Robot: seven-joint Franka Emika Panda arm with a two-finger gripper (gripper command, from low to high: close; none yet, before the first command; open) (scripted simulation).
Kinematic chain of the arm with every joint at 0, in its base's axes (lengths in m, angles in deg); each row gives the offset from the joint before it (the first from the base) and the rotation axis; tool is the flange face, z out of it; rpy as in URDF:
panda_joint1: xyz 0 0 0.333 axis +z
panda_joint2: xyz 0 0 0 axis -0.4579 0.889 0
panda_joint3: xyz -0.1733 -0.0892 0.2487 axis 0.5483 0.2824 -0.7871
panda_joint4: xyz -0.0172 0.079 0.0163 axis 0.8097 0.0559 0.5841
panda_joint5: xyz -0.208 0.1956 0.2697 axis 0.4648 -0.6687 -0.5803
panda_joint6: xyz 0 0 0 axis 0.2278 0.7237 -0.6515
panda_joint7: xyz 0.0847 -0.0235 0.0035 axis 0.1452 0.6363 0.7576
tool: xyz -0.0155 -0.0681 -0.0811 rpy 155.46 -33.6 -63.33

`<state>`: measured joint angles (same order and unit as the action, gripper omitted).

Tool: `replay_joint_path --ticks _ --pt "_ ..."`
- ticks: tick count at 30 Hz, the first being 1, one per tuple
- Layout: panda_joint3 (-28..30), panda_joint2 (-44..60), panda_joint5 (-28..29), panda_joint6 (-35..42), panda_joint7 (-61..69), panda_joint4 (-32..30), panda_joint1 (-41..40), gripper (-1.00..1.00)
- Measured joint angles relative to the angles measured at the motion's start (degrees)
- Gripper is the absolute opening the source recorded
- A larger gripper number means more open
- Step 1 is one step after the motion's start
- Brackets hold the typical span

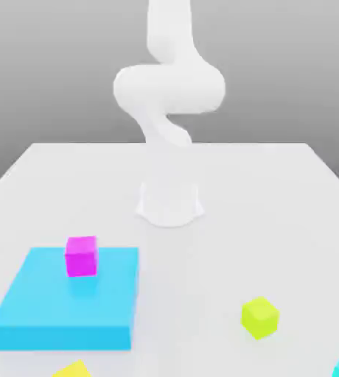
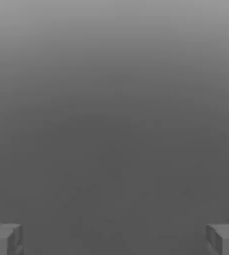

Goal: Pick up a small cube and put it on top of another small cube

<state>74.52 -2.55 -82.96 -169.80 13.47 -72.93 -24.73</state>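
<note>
The yellow cube (image 1: 74, 369) is sitting just in front of the blue slab (image 1: 25, 324). We're hovering with the gripper (image 2: 114, 239) spread wide and empty, so we're wanting to drop straight over it, then carry it to the lime cube (image 1: 259, 317).

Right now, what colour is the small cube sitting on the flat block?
Magenta cube, best in the exterior view.

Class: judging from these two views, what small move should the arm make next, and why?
Probably bring the open gripper down towards the yellow cube at the exterior view's lower edge. Nothing sits between its fingers, and the lime cube carries nothing yet.
</note>
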Motion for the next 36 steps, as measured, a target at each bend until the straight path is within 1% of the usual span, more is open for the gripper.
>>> replay_joint_path --ticks 6,11,16,21,26,30,33,36 --pt "7.61 12.73 -5.61 -2.23 12.56 0.93 5.49 0.0" --pt "12.55 23.19 -11.07 -3.94 23.37 1.71 8.5 0.0" --pt "15.39 33.71 -16.54 -5.61 34.2 2.5 9.49 0.0" --pt "16.15 43.79 -20.23 -7.65 43.77 3.18 8.51 0.0" --pt "16.0 52.87 -20.84 -10.54 51.29 3.61 6.78 0.0" --pt "16.15 59.23 -18.82 -13.49 55.64 3.74 5.34 0.0" --pt "17.14 63.48 -16.09 -15.9 58.08 3.75 4.87 0.0" --pt "15.11 69.36 -17.57 -20.07 60.6 4.97 2.93 0.0"
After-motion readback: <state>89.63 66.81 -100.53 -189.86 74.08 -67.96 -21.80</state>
